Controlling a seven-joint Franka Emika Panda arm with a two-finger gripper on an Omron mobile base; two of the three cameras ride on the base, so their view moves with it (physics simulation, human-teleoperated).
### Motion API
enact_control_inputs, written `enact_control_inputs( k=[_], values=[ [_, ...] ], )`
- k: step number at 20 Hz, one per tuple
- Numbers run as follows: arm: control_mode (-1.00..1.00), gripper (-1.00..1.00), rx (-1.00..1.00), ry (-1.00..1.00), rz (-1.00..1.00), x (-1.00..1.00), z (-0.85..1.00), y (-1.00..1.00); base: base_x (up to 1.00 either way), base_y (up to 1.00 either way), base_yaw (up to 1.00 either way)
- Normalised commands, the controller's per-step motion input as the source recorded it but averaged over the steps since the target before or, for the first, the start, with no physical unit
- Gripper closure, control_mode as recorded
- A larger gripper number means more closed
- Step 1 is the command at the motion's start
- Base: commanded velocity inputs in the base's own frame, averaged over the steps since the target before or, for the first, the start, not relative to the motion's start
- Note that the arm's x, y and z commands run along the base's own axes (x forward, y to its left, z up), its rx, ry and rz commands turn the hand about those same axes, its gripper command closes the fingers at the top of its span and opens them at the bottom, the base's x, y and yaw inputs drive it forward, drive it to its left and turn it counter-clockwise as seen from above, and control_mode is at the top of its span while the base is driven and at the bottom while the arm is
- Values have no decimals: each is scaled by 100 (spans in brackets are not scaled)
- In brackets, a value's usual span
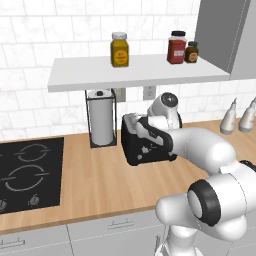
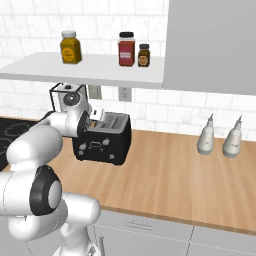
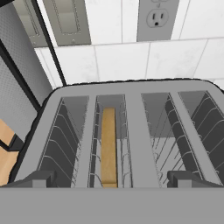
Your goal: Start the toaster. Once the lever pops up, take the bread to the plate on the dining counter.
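Observation:
The black toaster (image 1: 145, 150) (image 2: 102, 142) with a silver top (image 3: 131, 131) stands on the wood counter against the tiled wall. A tan slice of bread (image 3: 108, 148) stands on edge deep in the second of its four slots from the left. The other slots hold nothing but wire guides. My gripper (image 3: 113, 181) (image 1: 139, 124) (image 2: 98, 115) hovers right above the toaster's top and looks down into the slots. Its fingertips (image 3: 39, 179) are spread wide, one on each side of the bread's slot, and hold nothing. The plate and the dining counter are out of view.
A paper towel holder (image 1: 101, 117) stands just left of the toaster, with a black cooktop (image 1: 30, 170) further left. A white shelf (image 1: 135, 70) with jars hangs low above. Two pale bottles (image 2: 210, 135) stand to the right. A wall outlet (image 3: 157, 17) is behind the toaster.

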Motion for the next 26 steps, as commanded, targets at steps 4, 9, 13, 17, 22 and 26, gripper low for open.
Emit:
enact_control_inputs(
  k=[4, 9, 13, 17, 22, 26],
  values=[
    [-100, -100, 0, 0, 0, 0, 0, 0, 0, 0, 0],
    [-100, -100, 0, 0, 0, 0, 0, 0, 0, 0, 0],
    [-100, -100, 0, 0, 0, 0, 0, 0, 0, 0, 0],
    [-100, -100, 0, 0, 0, 0, 0, 0, 0, 0, 0],
    [-100, -100, 0, 0, 0, 0, 0, 0, 0, 0, 0],
    [-100, -100, 0, 0, 0, 0, 0, 0, 0, 0, 0]
  ],
)
